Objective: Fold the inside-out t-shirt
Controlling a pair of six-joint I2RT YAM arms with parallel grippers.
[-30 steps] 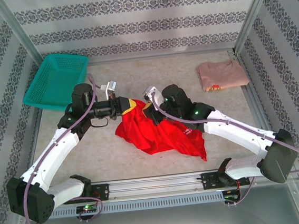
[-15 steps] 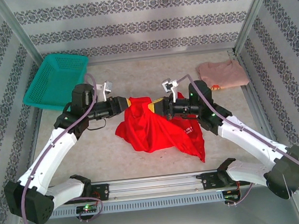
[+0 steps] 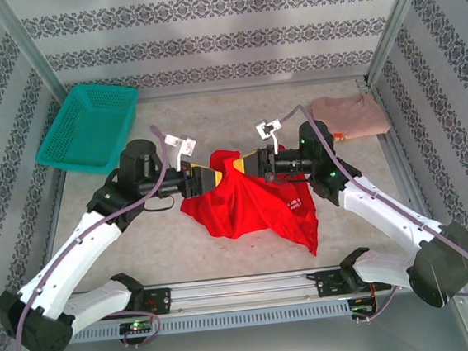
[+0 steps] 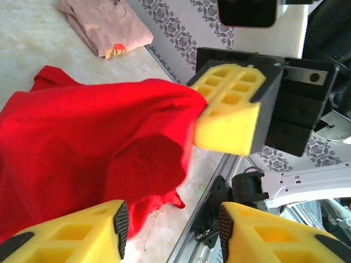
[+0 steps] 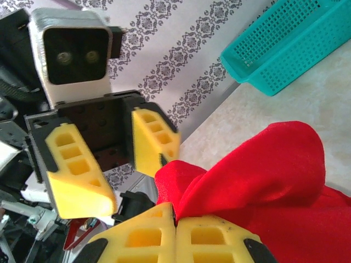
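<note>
The bright red t-shirt (image 3: pixel 249 205) lies crumpled mid-table, a small white patch (image 3: pixel 296 206) on its right side. My right gripper (image 3: pixel 243 165) is shut on a raised fold at the shirt's top edge; in the right wrist view its yellow fingers (image 5: pixel 175 227) pinch the red cloth (image 5: pixel 263 175). My left gripper (image 3: pixel 210 178) faces it from the left, open, close beside that fold. In the left wrist view the left gripper (image 4: pixel 173 233) is about half open, with the shirt (image 4: pixel 82 153) against its left finger and nothing clamped between.
A teal basket (image 3: pixel 88 125) sits at the back left. A folded pale pink shirt (image 3: pixel 348 115) lies at the back right by the frame post. The metal rail (image 3: pixel 245 290) runs along the near edge. Patterned walls enclose the table.
The right gripper turned and lifted the shirt's top fold. The left gripper opened beside that fold.
</note>
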